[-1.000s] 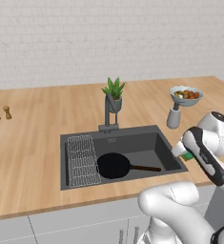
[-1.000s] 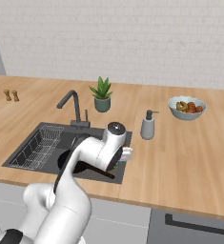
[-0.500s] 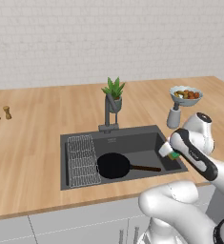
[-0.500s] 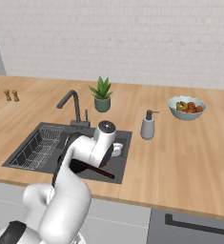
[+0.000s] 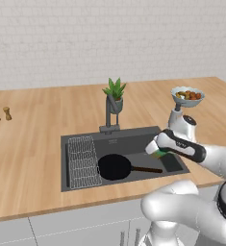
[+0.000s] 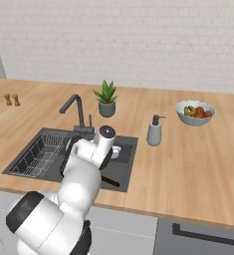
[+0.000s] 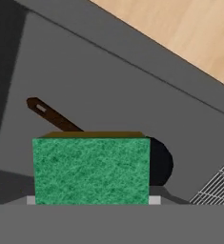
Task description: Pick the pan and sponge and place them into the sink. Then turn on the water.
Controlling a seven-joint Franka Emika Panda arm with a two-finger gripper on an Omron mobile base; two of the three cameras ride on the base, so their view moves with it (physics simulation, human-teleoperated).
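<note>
Gripper (image 5: 156,150) hangs above the right part of the sink (image 5: 76,178), jaws pinching the sponge (image 7: 91,170) with its green face toward the hand camera. Below, the pan (image 5: 114,166) lies flat on the basin floor beside the wire rack (image 5: 82,162), handle pointing right.

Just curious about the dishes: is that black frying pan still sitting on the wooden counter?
No. The frying pan lies inside the dark sink, beside the wire rack, not on the counter.
</note>
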